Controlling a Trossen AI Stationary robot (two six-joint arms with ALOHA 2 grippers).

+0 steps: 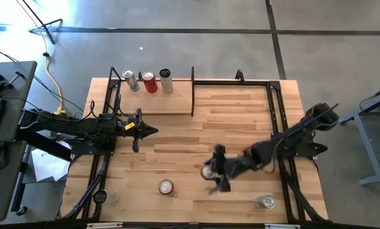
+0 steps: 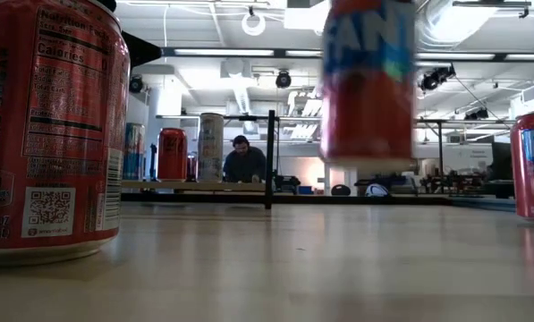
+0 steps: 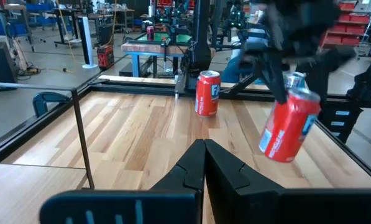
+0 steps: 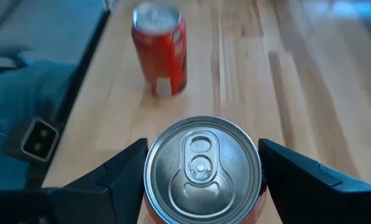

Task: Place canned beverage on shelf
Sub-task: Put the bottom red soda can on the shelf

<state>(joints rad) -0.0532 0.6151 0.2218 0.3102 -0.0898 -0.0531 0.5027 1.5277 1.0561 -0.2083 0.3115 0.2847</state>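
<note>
Right gripper grasping red can — lifted, tilted; left gripper clenched

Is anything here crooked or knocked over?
One thing: the red soda can clamped in the right gripper hangs tilted above the planked wooden tabletop, off the surface in the low view. No spill shows. The three cans on the pale-wood shelf stand upright.
</note>
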